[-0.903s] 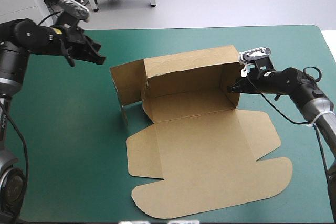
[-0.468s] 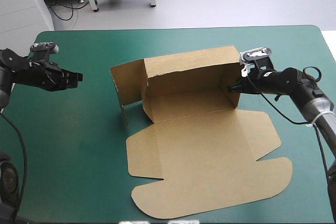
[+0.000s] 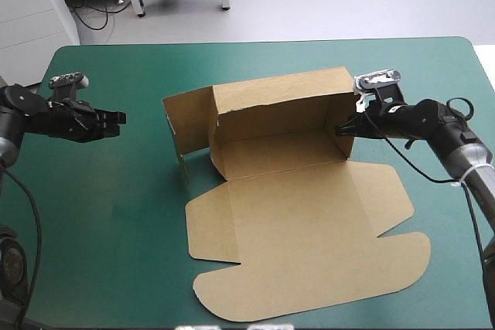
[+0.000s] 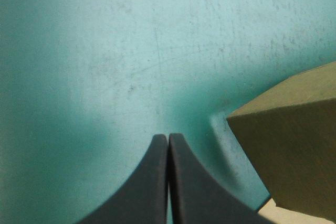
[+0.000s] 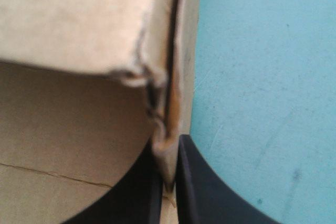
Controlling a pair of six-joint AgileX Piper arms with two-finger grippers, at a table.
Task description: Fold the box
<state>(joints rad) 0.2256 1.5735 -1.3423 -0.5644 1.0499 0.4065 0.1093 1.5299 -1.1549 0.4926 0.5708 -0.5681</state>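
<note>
While the right gripper (image 3: 341,129) pinches the raised side wall of the brown box (image 3: 298,222) between its nearly closed black fingers (image 5: 202,195), the left gripper (image 3: 117,118), pressed together and empty, hovers over the teal-green cover (image 3: 93,214), the box's open flap ahead of it, well apart.

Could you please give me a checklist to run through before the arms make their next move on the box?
1. Right gripper shut on the box's right wall: ok.
2. Left gripper shut, apart from the box: ok.
3. Left flap folded inward: not ok, it stands swung outward.
4. Lid flat on the teal-green cover: ok.
5. Right wall's tuck fully seated: cannot tell.
</note>
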